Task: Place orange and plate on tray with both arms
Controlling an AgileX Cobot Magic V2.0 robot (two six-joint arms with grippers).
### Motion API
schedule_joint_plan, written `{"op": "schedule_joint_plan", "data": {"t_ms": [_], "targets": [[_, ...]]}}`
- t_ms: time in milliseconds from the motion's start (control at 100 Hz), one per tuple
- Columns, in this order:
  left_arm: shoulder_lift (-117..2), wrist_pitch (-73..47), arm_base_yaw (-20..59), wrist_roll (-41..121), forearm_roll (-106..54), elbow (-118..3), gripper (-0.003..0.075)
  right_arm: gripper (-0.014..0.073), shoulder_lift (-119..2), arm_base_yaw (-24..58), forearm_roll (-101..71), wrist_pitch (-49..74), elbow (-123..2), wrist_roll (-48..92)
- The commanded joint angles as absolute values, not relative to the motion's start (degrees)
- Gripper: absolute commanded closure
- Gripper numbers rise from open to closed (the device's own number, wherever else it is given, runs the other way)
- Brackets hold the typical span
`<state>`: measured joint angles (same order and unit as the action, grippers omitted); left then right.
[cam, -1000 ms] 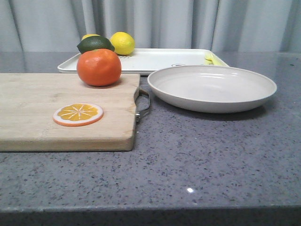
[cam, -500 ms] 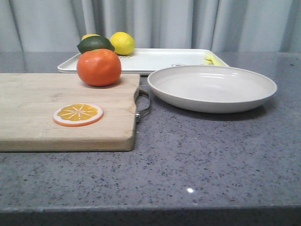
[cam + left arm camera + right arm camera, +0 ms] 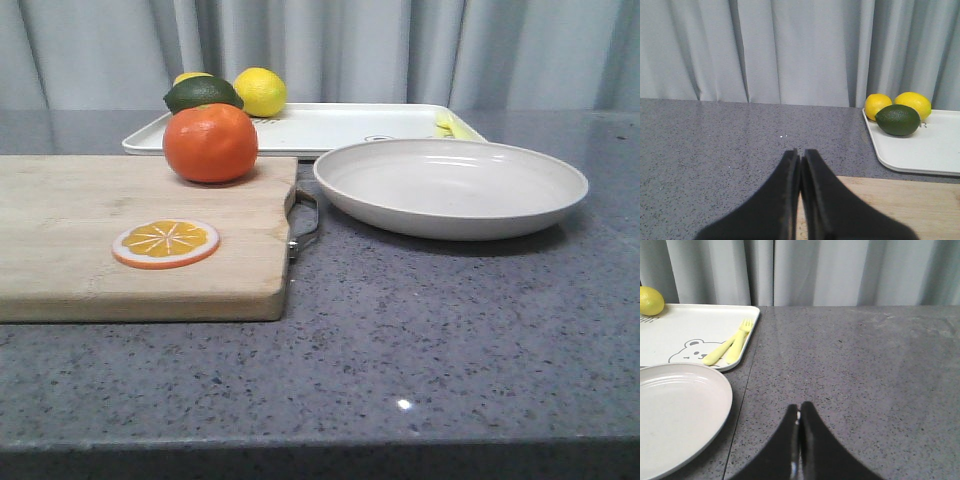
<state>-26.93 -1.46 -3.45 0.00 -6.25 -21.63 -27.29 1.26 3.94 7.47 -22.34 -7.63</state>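
Observation:
The orange (image 3: pixel 210 142) sits on the far right part of a wooden cutting board (image 3: pixel 80 215). The off-white plate (image 3: pixel 450 186) rests on the grey counter right of the board; it also shows in the right wrist view (image 3: pixel 675 415). The white tray (image 3: pixel 330 125) lies behind both, and shows in the wrist views (image 3: pixel 925 145) (image 3: pixel 685 330). My left gripper (image 3: pixel 800 156) is shut and empty over the board's far edge. My right gripper (image 3: pixel 800 407) is shut and empty over bare counter, right of the plate. Neither gripper shows in the front view.
A flat orange slice (image 3: pixel 166 243) lies on the board. A green lime (image 3: pixel 203 93) and two lemons (image 3: pixel 260 91) sit at the tray's left end. A yellow fork and spoon (image 3: pixel 730 345) lie at its right end. The board has a metal handle (image 3: pixel 305 222). Grey curtains hang behind.

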Motion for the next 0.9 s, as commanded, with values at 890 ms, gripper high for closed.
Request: {"op": "schedule_joint_plan", "data": {"t_ms": [890], "targets": [[-29.80, 6.14, -3.51, 0.00, -6.48, -25.03, 0.0500, 0.0660, -32.71, 1.31, 4.90, 1.71, -28.10, -7.45]]}}
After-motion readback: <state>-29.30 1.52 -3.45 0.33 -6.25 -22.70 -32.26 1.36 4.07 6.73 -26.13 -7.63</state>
